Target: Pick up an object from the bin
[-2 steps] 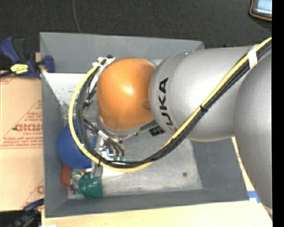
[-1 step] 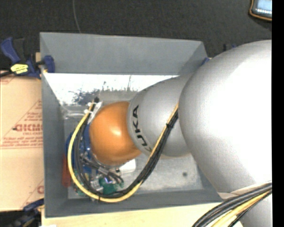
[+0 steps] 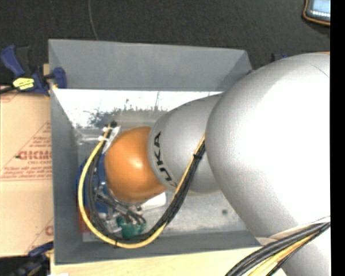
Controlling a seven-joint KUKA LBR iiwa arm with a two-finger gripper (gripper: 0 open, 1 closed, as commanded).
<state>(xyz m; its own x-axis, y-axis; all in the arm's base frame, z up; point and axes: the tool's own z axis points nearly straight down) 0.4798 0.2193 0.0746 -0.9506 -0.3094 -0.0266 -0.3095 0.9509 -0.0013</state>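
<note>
Grey metal bin (image 3: 63, 154) seen from above. The robot arm (image 3: 264, 154), w/ an orange wrist cover (image 3: 129, 163), reaches down into one corner of the bin. The gripper (image 3: 116, 211) sits under that cover, mostly hidden by it and by looped yellow and black cables (image 3: 89, 171). Can't tell whether it is clamped on anything or released.

Nearest thing is a small green object (image 3: 131, 229), just beside the gripper on the side toward the bin's near wall. A blue object (image 3: 80, 180) and a red object (image 3: 82, 218) lie beyond the gripper, away from the arm, by the side wall. A white flat piece (image 3: 155, 201) lies on the arm side.

Tight spot: walls are close on two sides of the gripper. Speckled grey bin floor (image 3: 218, 214) shows on the arm side. Dark floor (image 3: 161, 10) lies around the bin.
</note>
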